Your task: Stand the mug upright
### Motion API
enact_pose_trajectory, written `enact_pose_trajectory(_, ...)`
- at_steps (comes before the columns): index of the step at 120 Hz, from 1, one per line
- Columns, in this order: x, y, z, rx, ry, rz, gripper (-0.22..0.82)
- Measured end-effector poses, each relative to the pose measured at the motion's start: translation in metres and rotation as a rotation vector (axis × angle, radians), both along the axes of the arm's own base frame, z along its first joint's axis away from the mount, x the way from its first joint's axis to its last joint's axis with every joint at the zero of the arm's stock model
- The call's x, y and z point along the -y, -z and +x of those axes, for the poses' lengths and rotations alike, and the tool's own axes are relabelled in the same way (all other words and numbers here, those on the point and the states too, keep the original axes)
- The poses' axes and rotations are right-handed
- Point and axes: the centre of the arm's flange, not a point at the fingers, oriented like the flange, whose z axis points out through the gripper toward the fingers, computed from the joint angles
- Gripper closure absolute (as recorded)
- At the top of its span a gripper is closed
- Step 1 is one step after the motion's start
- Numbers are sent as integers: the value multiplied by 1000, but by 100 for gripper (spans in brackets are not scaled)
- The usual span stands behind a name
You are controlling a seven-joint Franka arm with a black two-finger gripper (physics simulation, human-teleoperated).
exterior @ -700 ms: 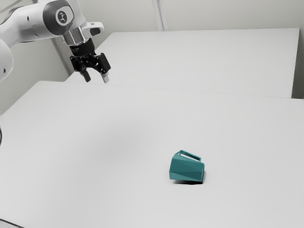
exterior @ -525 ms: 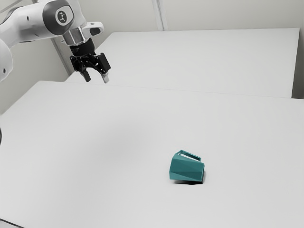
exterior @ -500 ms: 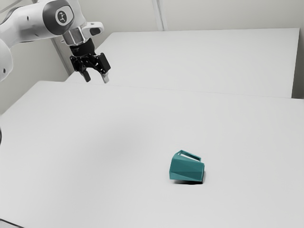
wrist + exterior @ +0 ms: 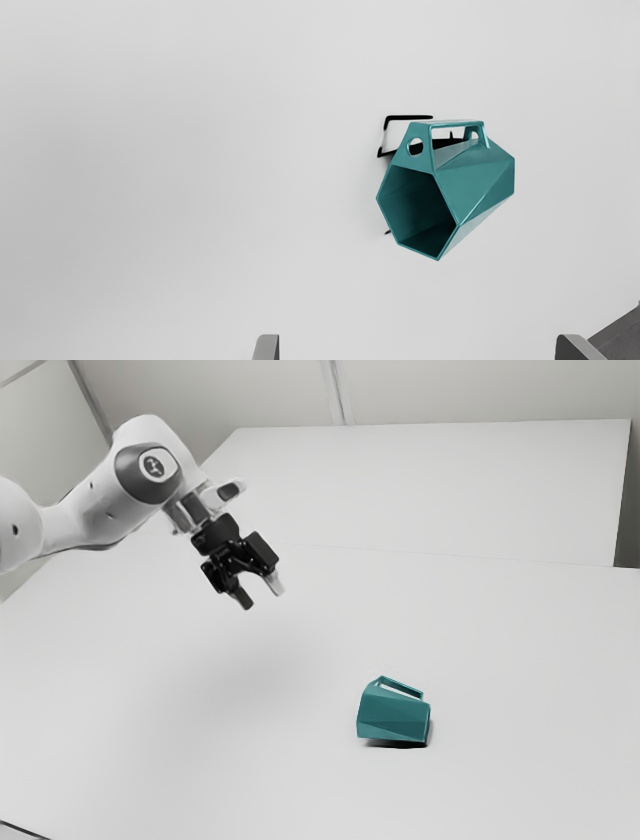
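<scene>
One teal faceted mug [image 4: 394,718], unmoved, lying on its side on the worktop [image 4: 250,760]; one Franka arm [image 4: 100,510], now lower and nearer to it, empty jaws spread apart, so the approach seems under way, grasp and righting outstanding.

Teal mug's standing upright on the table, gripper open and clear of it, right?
Not upright: the wrist view shows the mug lying on its side. The rest is right: it is on the table, the gripper open and clear of it.
</scene>
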Motion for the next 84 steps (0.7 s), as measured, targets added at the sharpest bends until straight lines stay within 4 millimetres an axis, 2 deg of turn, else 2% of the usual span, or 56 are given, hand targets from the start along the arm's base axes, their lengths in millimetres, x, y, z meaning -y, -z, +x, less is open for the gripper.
enact_pose_trajectory(14, 41, 30, -15, 18, 21, -58, 0)
enact_pose_trajectory(25, 65, 54, -19, 46, 12, -107, 0)
enact_pose_trajectory(47, 69, 101, -26, 61, -49, -168, 0)
enact_pose_trajectory(70, 100, 149, -31, 42, -77, -250, 0)
enact_pose_trajectory(84, 111, 166, -34, 45, -74, -277, 0)
